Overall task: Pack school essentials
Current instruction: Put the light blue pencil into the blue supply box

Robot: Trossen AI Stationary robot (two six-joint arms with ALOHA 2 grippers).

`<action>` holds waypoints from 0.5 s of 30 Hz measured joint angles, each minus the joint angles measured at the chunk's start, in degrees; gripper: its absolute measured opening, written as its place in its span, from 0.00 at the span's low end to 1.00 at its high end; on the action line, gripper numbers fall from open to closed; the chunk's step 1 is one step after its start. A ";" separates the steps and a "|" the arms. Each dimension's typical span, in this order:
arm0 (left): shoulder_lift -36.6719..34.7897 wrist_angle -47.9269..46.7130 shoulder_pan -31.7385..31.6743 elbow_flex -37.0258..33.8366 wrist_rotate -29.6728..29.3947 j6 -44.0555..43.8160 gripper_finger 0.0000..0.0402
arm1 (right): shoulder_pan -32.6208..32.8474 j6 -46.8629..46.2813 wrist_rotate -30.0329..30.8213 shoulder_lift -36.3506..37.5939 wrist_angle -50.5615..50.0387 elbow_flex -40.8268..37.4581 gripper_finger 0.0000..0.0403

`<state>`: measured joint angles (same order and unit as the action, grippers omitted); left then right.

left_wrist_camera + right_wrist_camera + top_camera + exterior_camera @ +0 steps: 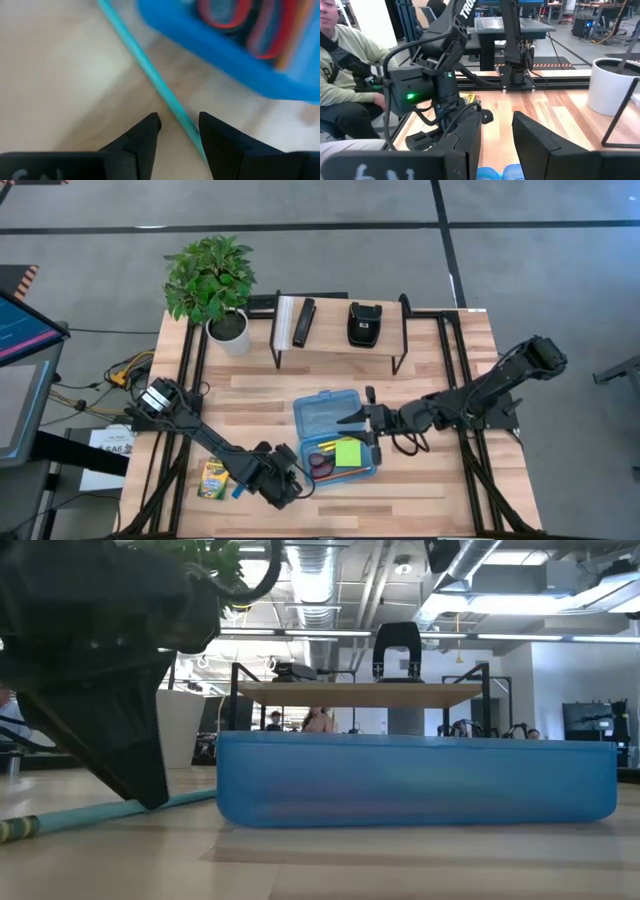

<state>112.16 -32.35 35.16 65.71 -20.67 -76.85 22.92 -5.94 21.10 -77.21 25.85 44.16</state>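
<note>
A blue plastic case [335, 430] lies open at the table's middle. Its tray holds a lime-green sticky-note pad [348, 452], red-handled scissors [322, 465] and thin pencils. A yellow-green crayon box [213, 478] lies flat near the left front. A teal pencil [145, 65] lies flat on the table beside the case. My left gripper [179, 125] points down over this pencil, open, one finger on either side of it. My right gripper [357, 420] hovers level above the case's right side, open, holding nothing.
A potted plant [228, 330] stands at the far left. A low shelf [340, 345] at the far edge carries a black bar [303, 322] and a black hole punch. A seated person [345, 65] shows beyond the table's left side.
</note>
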 joint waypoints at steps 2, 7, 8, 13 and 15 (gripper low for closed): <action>-0.07 -3.02 -0.34 0.00 0.51 -0.48 0.35 | -0.20 0.00 0.00 0.00 -0.06 0.00 0.33; -0.11 -4.97 -0.75 0.22 1.34 -0.58 0.32 | -0.20 -0.04 0.00 0.00 -0.11 0.00 0.33; -0.09 -5.61 -0.81 0.56 1.82 -0.49 0.30 | -0.18 -0.04 0.00 0.00 -0.11 0.00 0.33; -0.07 -6.88 -0.95 0.83 3.03 0.88 0.18 | -0.09 -0.04 0.00 0.01 -0.14 0.00 0.33; -0.09 -7.16 -1.34 0.85 3.72 1.40 0.13 | -0.09 -0.04 0.00 0.02 -0.12 0.00 0.33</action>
<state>112.07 -39.51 33.82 66.57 -16.95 -75.45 22.83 -5.98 21.10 -77.19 25.73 44.16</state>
